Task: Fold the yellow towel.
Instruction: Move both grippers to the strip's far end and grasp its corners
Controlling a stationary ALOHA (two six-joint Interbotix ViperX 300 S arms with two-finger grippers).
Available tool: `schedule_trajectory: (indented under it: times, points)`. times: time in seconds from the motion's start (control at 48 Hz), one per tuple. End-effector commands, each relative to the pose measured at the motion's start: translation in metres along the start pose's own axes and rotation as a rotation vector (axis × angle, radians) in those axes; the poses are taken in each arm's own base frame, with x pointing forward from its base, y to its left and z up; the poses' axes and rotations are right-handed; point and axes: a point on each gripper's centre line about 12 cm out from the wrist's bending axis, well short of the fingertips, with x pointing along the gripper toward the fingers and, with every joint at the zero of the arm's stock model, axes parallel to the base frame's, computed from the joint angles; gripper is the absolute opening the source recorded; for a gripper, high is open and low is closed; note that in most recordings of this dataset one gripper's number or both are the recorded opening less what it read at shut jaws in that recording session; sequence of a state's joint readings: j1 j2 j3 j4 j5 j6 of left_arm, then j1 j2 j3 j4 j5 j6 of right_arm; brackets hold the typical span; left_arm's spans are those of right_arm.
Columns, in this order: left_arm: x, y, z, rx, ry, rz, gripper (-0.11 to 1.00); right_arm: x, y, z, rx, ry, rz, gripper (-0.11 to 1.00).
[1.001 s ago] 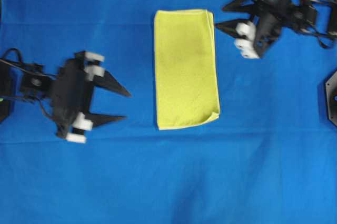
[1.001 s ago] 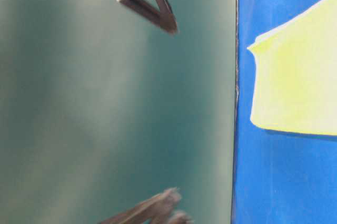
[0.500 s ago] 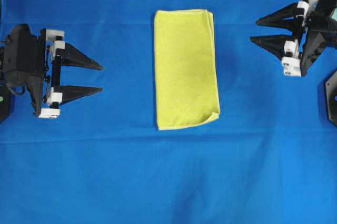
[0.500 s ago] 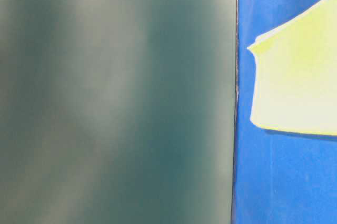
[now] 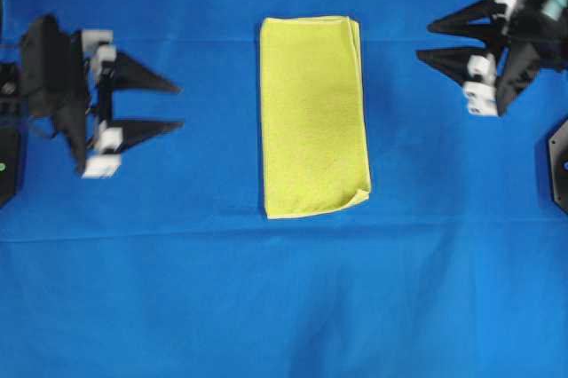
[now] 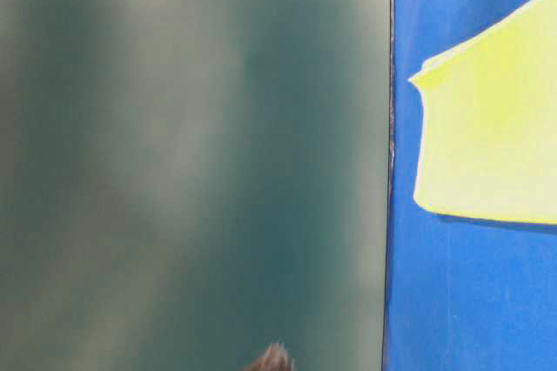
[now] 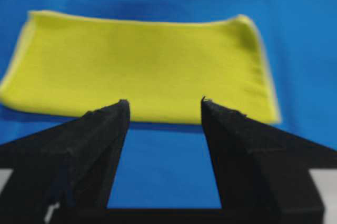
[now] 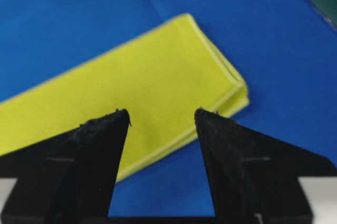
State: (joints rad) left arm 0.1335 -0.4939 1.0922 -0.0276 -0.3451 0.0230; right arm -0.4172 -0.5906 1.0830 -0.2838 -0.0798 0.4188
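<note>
The yellow towel (image 5: 312, 116) lies folded in half as a tall rectangle on the blue table cloth (image 5: 284, 298), its lower right corner slightly lifted. It also shows as the yellow towel (image 7: 142, 66) in the left wrist view, the yellow towel (image 8: 131, 87) in the right wrist view and the yellow towel (image 6: 492, 127) at table level. My left gripper (image 5: 177, 106) hangs open well to the left of it, fingers pointing at it, nothing between them. My right gripper (image 5: 424, 42) hangs open to the upper right, also empty and apart from the cloth.
A black mount (image 5: 559, 165) sits at the right edge and another dark base (image 5: 7, 165) at the left edge. At table level a dark green wall (image 6: 191, 162) fills the left, with blurred fingertips (image 6: 271, 359) at the bottom edge.
Both arms have drawn back from the towel toward their sides, and in the last half second shifted only slightly. The towel has stayed put. Both grippers stay open.
</note>
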Motion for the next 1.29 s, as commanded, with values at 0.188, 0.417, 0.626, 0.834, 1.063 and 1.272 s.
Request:
schedule_trajectory:
  times: [0.188,0.417,0.626,0.834,1.063,1.272]
  points:
    - [0.054,0.044,0.022,-0.012,0.006,0.131,0.54,0.054,-0.023,0.022,-0.040,0.089,-0.086,0.58]
    - [0.104,0.082,0.001,-0.042,0.092,0.208,0.54,0.104,-0.043,0.010,-0.064,0.236,-0.142,0.58]
    - [0.142,0.109,-0.029,-0.066,0.169,0.253,0.54,0.131,-0.055,-0.009,-0.054,0.309,-0.160,0.58]
    - [0.165,0.127,-0.058,-0.082,0.209,0.281,0.54,0.150,-0.064,-0.023,-0.041,0.317,-0.154,0.58]
    - [0.175,0.132,-0.079,-0.088,0.241,0.285,0.54,0.165,-0.066,-0.035,-0.035,0.323,-0.137,0.58]
    - [0.174,0.134,-0.081,-0.092,0.247,0.291,0.53,0.169,-0.068,-0.045,-0.031,0.354,-0.143,0.58]
